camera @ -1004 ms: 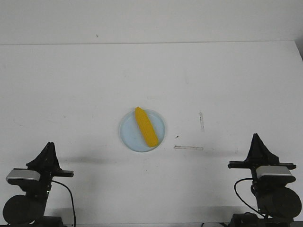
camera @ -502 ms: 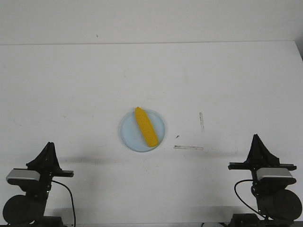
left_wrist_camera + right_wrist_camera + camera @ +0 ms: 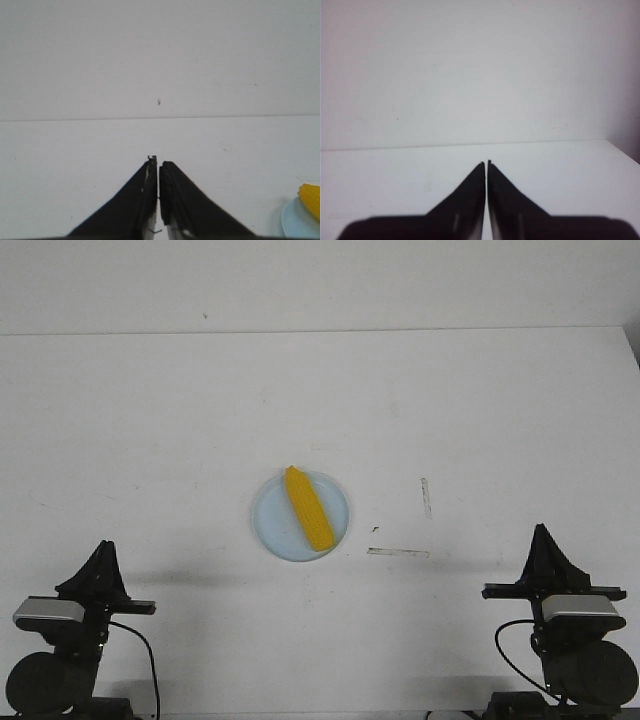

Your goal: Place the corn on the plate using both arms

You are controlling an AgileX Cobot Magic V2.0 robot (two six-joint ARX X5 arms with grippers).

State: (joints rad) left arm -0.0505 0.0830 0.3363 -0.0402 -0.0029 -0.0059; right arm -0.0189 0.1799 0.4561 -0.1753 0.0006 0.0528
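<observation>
Front view: corn [image 3: 307,507] lies diagonally on the plate [image 3: 270,520], mid-tabletop, nearer the front edge. Left gripper [image 3: 103,548] and right gripper [image 3: 541,532] sit at the front corners, both fully closed, holding nothing, well apart from the plate.

Evenly and brightly lit from above throughout; no glare on the white table [image 3: 200,420]. Soft, faint shadow beside the left arm [image 3: 70,640], stretching toward the centre. Front view sharp, colours clean. Left wrist view slightly grainy. Right wrist view soft, with pinkish tint and darkening toward the edges.
</observation>
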